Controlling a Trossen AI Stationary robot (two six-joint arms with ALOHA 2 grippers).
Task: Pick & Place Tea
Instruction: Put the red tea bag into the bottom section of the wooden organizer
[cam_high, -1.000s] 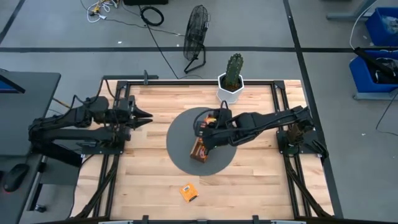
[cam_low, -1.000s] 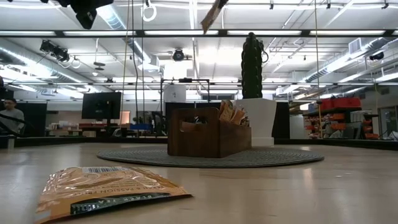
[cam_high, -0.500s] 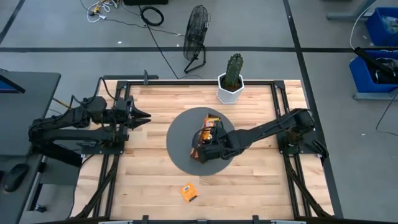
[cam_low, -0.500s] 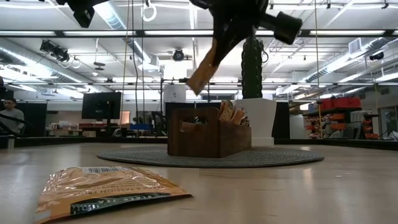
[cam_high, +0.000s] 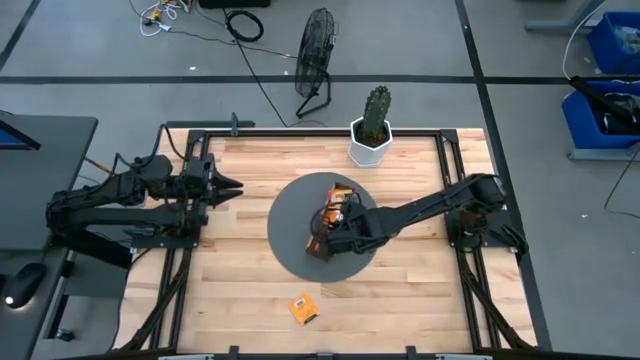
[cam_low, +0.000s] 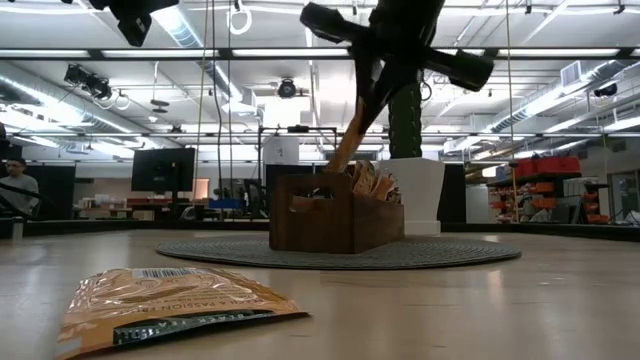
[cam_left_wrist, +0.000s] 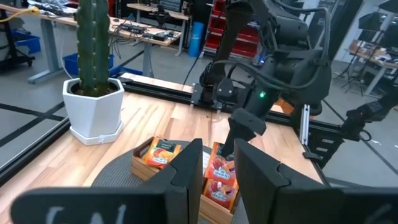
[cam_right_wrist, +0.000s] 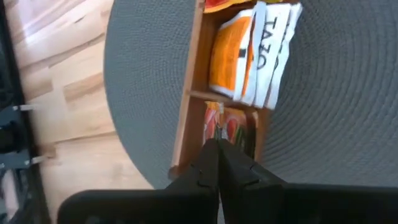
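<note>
A long wooden tray (cam_high: 341, 199) lies on a round grey mat (cam_high: 288, 226) at the table's middle, with orange and white tea sachets (cam_right_wrist: 247, 55) upright in its compartments. My right gripper (cam_high: 323, 238) hangs over the tray's near end, shut on one orange sachet (cam_low: 346, 148). Another orange sachet (cam_high: 303, 308) lies flat on the wood near the front edge. My left gripper (cam_high: 228, 187) waits open at the table's left, pointing level toward the tray. My right gripper pinches the sachet's upper end (cam_low: 362, 108) between its two fingers, coming steeply from above. The sachet hangs slanted below the fingers, and its lower end (cam_right_wrist: 219, 130) dips into the tray's end compartment (cam_right_wrist: 231, 132).
A cactus in a white pot (cam_high: 372, 140) stands at the far edge behind the mat. A floor fan (cam_high: 315, 55) is beyond the table. Bare wood lies left, right and in front of the mat.
My right gripper has come down from high above the tray and rolled a little, staying shut on the sachet. The sachet, which was well above the tray, now has its lower end inside the tray's near-end compartment.
</note>
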